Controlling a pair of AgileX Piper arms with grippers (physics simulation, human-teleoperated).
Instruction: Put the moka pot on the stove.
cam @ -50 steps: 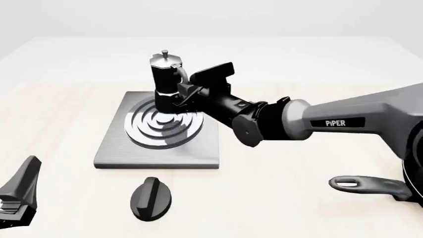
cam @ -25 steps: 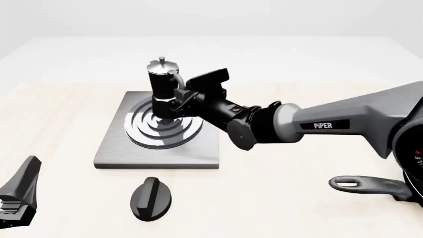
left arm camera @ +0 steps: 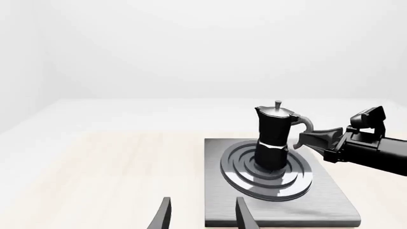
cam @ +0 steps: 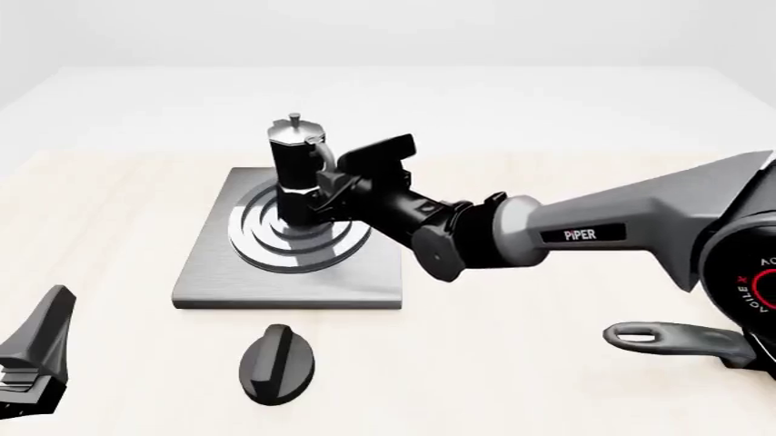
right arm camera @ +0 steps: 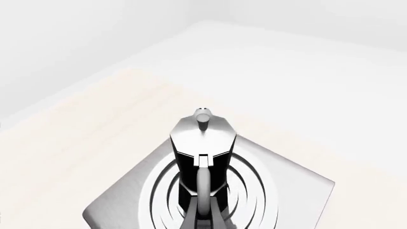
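The moka pot point(cam: 291, 168) stands upright over the middle of the stove's point(cam: 206, 277) silver rings, its base at the rings. My right gripper point(cam: 325, 193) is shut on the pot's curved black handle from the right. In the left wrist view the pot point(left arm camera: 275, 136) and the stove point(left arm camera: 318, 210) show, with the right gripper point(left arm camera: 316, 138) on the handle. In the right wrist view the pot point(right arm camera: 203, 143) is straight ahead and the fingers point(right arm camera: 189, 220) close on its handle. My left gripper point(cam: 31, 356) is open and empty at the near left; it also shows in its wrist view point(left arm camera: 202, 217).
A black oval knob point(cam: 279, 361) lies on the table just in front of the stove. A dark long-handled pan point(cam: 673, 338) lies at the near right edge, under the right arm.
My right gripper has carried the moka pot a little left and down, over the middle of the rings. The left arm has not moved.
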